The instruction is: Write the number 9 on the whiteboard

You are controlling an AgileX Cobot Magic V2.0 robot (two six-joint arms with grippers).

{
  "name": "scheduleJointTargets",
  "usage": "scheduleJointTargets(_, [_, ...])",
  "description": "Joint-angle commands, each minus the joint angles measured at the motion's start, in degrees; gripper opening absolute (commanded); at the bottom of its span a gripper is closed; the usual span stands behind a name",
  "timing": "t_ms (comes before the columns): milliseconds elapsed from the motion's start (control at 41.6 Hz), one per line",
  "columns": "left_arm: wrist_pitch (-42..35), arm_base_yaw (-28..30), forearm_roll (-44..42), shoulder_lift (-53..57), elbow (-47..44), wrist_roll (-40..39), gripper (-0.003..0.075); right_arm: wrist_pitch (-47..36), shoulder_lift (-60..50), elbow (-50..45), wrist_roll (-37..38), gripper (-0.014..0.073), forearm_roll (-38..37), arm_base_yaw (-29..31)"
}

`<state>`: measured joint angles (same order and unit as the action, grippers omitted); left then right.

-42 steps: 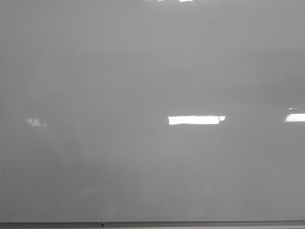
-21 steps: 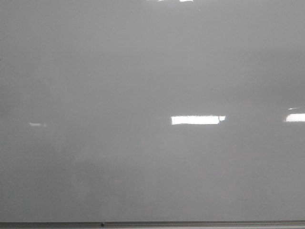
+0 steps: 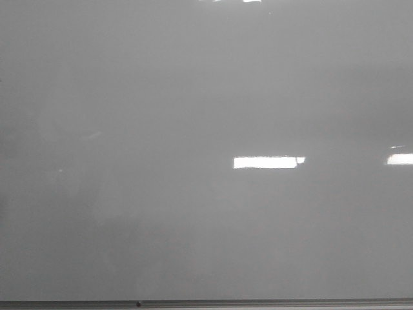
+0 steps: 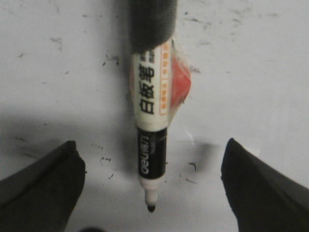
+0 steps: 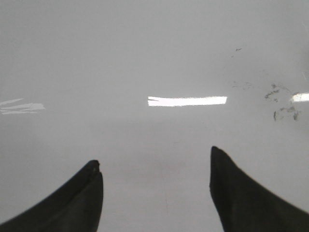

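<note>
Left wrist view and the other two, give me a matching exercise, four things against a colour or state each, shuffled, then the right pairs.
Things:
1. marker
2. left gripper
3. whiteboard in the front view
4. right gripper

Colour or state:
A. fingers spread with nothing between them
B. no drawn line visible, only light reflections
C. white label, black sections, dark tip uncapped
D. fingers spread either side of the marker, not touching it

Pairs: 1-C, 2-D, 3-B, 4-A

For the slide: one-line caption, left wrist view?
Uncapped marker pointing at smudged whiteboard between the open left gripper fingers.
</note>
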<state>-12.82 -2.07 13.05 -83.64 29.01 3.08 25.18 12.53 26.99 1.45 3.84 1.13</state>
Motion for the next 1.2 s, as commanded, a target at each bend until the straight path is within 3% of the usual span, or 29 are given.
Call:
scheduleJointTargets(0, [-7.1,-0.5,0.3,-0.6,2.3,-0.4,0.0474,-4.6,1.2,1.9,-0.2,0.05,0.4,-0.1])
scheduleJointTargets(192, [-8.5,-0.5,0.3,-1.6,2.6,-0.4,0.0327,-4.6,1.2,1.9,-0.2,0.05,0.4,-0.1])
scheduleJointTargets(481, [-8.4,-0.5,0.3,-1.6,2.6,-0.4,0.0011,-4.6,1.2,1.9,-0.2,0.05,0.4,-0.1])
scheduleJointTargets(673, [-6.1,-0.5,0.3,-0.9,2.7,-0.4,-0.0019,-4.6,1.2,1.9,-0.2,0.05,0.4,-0.1])
scheduleJointTargets(745, [0.1,-0.5,0.3,1.1,4.0,-0.4,-0.0019,-4.6,1.2,1.9,-0.2,0.05,0.4,-0.1])
scheduleJointTargets(962, [33.5,-2.4,0.3,7.1,13.9,3.4,-0.0019,-4.2,1.3,1.9,-0.2,0.05,0.4,-0.1])
scheduleJointTargets(1082, [47.2,-6.8,2.2,8.6,19.8,13.1,-0.0019,-1.4,2.7,2.6,-0.2,0.05,1.0,-0.2])
scheduleJointTargets(1178, [57.9,-10.8,9.4,9.2,24.4,27.0,-0.0019,1.8,5.1,3.6,-0.5,0.05,1.9,-0.7])
